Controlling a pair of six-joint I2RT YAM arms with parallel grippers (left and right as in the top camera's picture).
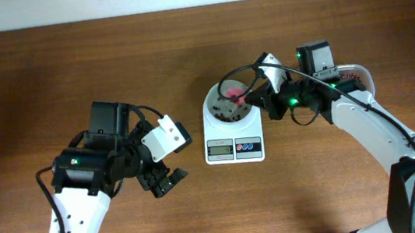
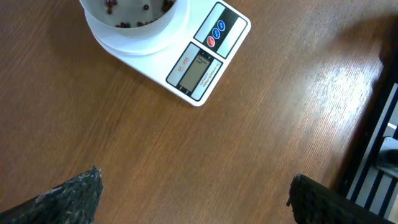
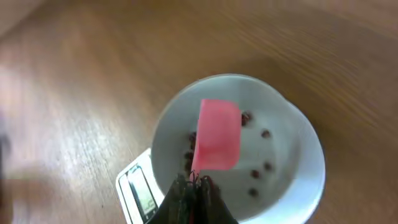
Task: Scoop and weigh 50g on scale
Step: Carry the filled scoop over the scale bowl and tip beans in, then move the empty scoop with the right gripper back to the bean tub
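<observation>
We are holding our left gripper (image 1: 164,180) spread wide, empty, above the brown wooden table (image 1: 45,64). The small white digital scale (image 1: 234,146) is sitting mid-table; our right gripper (image 3: 196,194) is clenching a pink plastic scoop (image 3: 217,134) over its round white bowl (image 3: 298,158).

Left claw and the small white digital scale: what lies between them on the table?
Nothing but bare brown wooden table. The left wrist view shows this, from the open left claw up to the small white digital scale.

Your scale (image 1: 234,149) sits mid-table (image 1: 68,62). Bowl (image 1: 208,108) on it, beans (image 3: 266,133) inside. Scoop (image 1: 234,92) over bowl, right hand (image 1: 256,95) behind-right. Left hand (image 1: 164,180) left of scale, apart.
</observation>
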